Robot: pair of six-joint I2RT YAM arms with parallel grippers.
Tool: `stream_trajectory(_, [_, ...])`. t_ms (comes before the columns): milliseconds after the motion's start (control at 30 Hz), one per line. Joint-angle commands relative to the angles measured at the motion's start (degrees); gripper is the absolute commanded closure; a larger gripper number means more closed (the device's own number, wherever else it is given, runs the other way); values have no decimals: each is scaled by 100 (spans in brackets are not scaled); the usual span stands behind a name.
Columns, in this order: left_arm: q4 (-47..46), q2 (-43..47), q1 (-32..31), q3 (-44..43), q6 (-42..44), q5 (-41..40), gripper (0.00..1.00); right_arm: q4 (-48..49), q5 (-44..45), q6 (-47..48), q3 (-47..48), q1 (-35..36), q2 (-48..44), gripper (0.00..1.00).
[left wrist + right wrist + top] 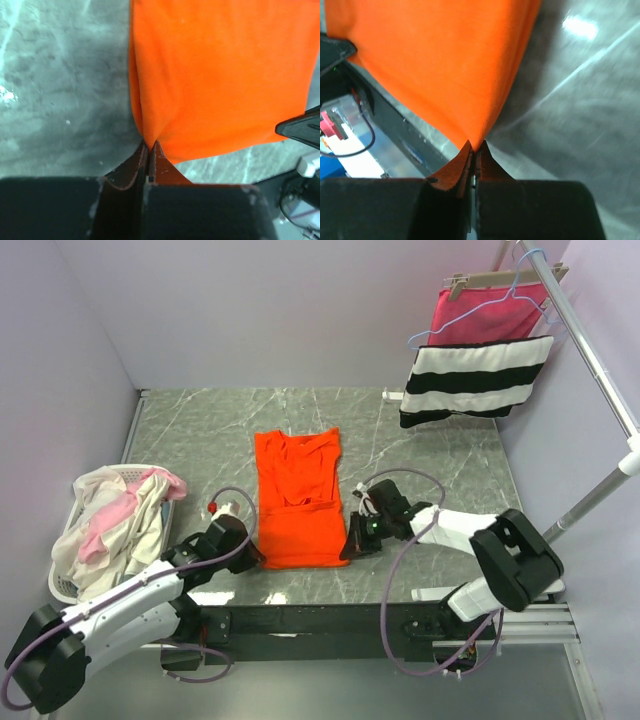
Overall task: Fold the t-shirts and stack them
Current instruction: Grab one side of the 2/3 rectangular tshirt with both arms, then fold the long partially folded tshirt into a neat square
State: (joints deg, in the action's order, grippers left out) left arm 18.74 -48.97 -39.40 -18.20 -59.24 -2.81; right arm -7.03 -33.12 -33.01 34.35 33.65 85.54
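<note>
An orange-red t-shirt (297, 498) lies flat on the grey marble table, sleeves folded in, hem toward the arms. My left gripper (256, 555) is shut on its near left corner; the cloth (220, 75) bunches between the fingertips (159, 152) in the left wrist view. My right gripper (350, 545) is shut on the near right corner, with the fabric (440, 65) pinched to a point at the fingertips (466, 150). Cream-white and pale pink t-shirts (112, 520) are heaped in a basket at the left.
The white laundry basket (62, 585) stands at the table's left edge. A pink cloth and a black and white striped cloth hang from hangers on a metal rail (590, 350) at the back right. Purple walls close the back and sides.
</note>
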Motion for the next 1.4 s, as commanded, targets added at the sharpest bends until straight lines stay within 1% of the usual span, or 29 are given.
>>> stream_trajectory(0, [385,362,-51,-245,-43,61,99,-387,-107,172,-104,45,-686,100])
stream_trajectory(67, [367,310,-68,-342,-44,105,99,-580,-89,242,71,45,-810,100])
stream_trajectory(167, [638,72,-59,-938,158,-281,99,-852,42,462,528,45,-907,100])
stream_trajectory(267, [666,-217,-68,-1439,343,-588,99,-1046,201,673,1090,-7,-811,100])
stream_trajectory(333, [605,-489,-59,-1651,457,-773,99,-1099,236,805,1495,-86,-618,100])
stream_trajectory(500, [394,-1175,-42,-2372,825,-1563,99,-1099,298,972,2311,-341,50,100])
stream_trajectory(633, [-36,-1886,72,-2829,1134,-1907,99,-1186,263,1157,2997,-596,638,100])
stream_trajectory(733, [-370,-2343,379,-3145,1415,-1899,99,-1275,210,1245,3569,-807,1113,100])
stream_trajectory(767, [-580,-2458,589,-3285,1468,-1873,99,-1266,158,1271,3709,-912,1340,100])
stream_trajectory(833, [-958,-2800,792,-3392,1652,-1759,99,-1248,175,1332,4148,-991,1596,100])
stream_trajectory(867, [-1204,-2950,1019,-3584,1688,-1671,99,-1266,88,1368,4333,-1070,1885,100])
stream_trajectory(900, [-1285,-3108,1117,-3725,1766,-1583,99,-1275,78,1385,4718,-1123,2062,100])
stream_trajectory(967, [-1408,-3627,1276,-4171,1881,-1486,99,-1433,-44,1429,5115,-1185,2518,100])
stream_trajectory(1000, [-1469,-3811,1311,-4349,2029,-1460,99,-1442,-62,1403,5439,-1255,2668,100])
stream_trajectory(1033, [-1479,-4178,1329,-4516,2083,-1459,99,-1511,-106,1420,5660,-1282,2835,100])
stream_trajectory(1067, [-1479,-4356,1390,-4857,2118,-1477,99,-1538,-159,1447,5853,-1299,3141,100])
stream_trajectory(1100, [-1592,-4514,1408,-4982,2197,-1451,99,-1669,-133,1464,6282,-1308,3310,100])
stream_trajectory(1167, [-1637,-4980,1504,-5393,2224,-1311,99,-1793,-133,1508,6741,-1335,3792,100])
stream_trajectory(1200, [-1602,-5138,1531,-5553,2233,-1275,99,-1924,-55,1491,7169,-1335,3978,100])
stream_trajectory(1267, [-1645,-5596,1593,-5878,2242,-1214,99,-2039,42,1491,7585,-1378,4416,100])
stream_trajectory(1333, [-1698,-5920,1637,-6037,2268,-1257,99,-2031,105,1394,8024,-1440,4699,100])
stream_trajectory(1367, [-1785,-5992,1680,-6073,2268,-1275,99,-2057,131,1386,8200,-1466,4996,100])
